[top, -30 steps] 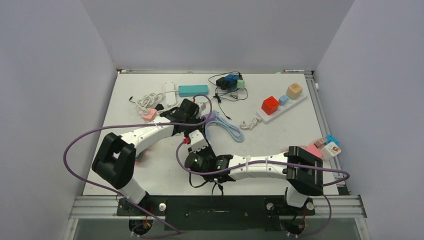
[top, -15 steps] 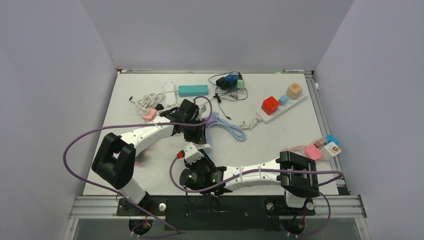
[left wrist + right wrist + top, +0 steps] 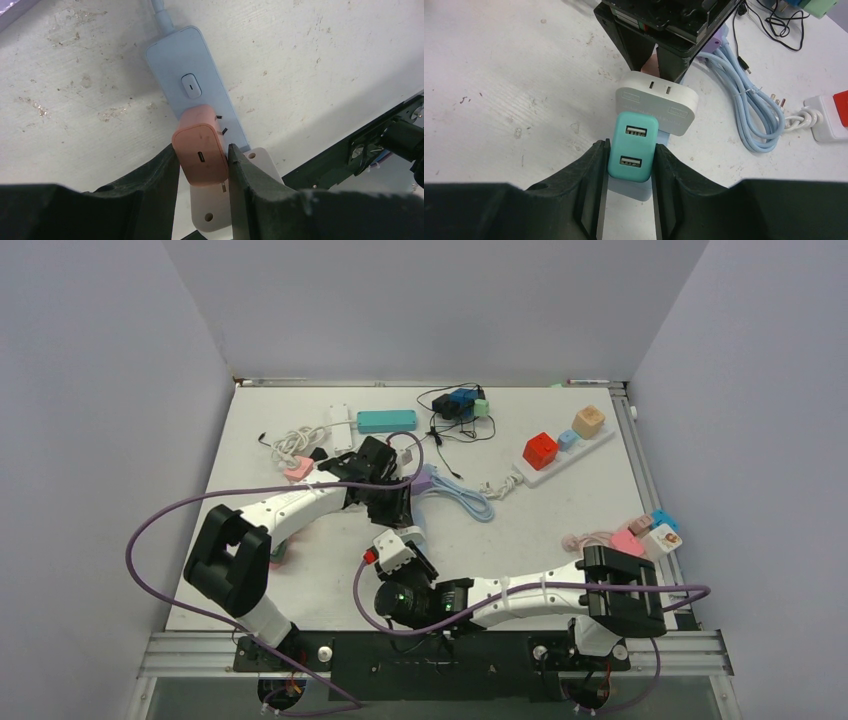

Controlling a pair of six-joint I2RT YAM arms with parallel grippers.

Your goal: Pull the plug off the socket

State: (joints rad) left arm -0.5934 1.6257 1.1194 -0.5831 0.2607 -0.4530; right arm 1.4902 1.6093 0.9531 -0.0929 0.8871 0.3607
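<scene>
The socket is a slim light-blue power strip (image 3: 180,60) with a switch; its coiled cord (image 3: 462,502) lies mid-table. My left gripper (image 3: 201,156) is shut on a salmon-pink plug (image 3: 199,140). The plug is tilted over the strip and two of its dark prongs show. My right gripper (image 3: 630,150) is shut on a teal two-port USB plug (image 3: 633,145) at the strip's near end (image 3: 629,190). A white adapter (image 3: 656,100) sits on the strip between the two plugs. In the top view both grippers (image 3: 393,505) (image 3: 407,538) meet over the strip and hide it.
A lilac strip (image 3: 425,478) lies next to the coil. At the back are a teal strip (image 3: 386,421), black cables (image 3: 455,410) and a white cord (image 3: 295,445). A white strip with coloured cubes (image 3: 565,455) is at right. More plugs (image 3: 650,535) lie at the right edge.
My right arm has drawn its wrist back toward the near edge and swung its elbow. The left gripper has stayed in about the same place.
</scene>
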